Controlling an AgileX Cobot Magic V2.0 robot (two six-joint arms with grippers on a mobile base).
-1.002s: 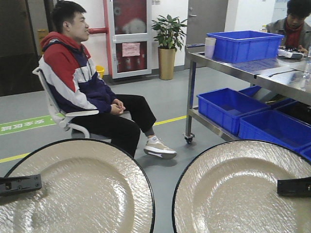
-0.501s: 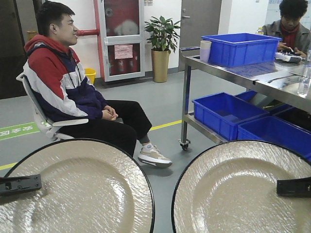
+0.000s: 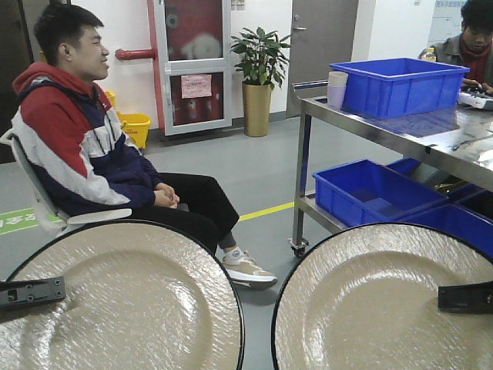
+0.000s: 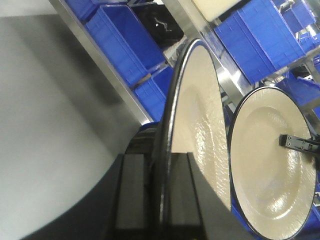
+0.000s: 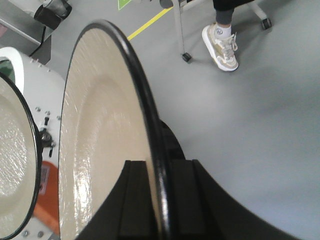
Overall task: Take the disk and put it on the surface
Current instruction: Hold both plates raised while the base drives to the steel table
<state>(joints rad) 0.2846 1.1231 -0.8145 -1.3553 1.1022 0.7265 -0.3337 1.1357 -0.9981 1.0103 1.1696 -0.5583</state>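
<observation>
- The left gripper (image 4: 161, 185) is clamped hard on the rim of the left plate (image 3: 123, 301). Its two black fingers are drawn in until only the plate's edge sits between them.
- The right gripper (image 5: 160, 192) does the same with the right plate (image 3: 377, 301), with its fingers closed onto the dark rim.
- I'd guess the rim is pinched because it is the only part thin enough for the jaws to span.
- Both cream, black-edged plates hang in the air, side by side. A narrow gap between them likely keeps them from knocking together.
- Neither plate rests on anything, so the setting-down looks yet to come.
- I can't pick out the surface meant for them in any view. The steel rack (image 3: 400, 127) on the right holds blue crates (image 3: 400, 77).
- The bottoms of both plates run off the frame in the front view. Only one finger per plate shows there, because its partner is behind the plate.
- The left plate covers the near lower leg of the seated man (image 3: 77, 146).
</observation>
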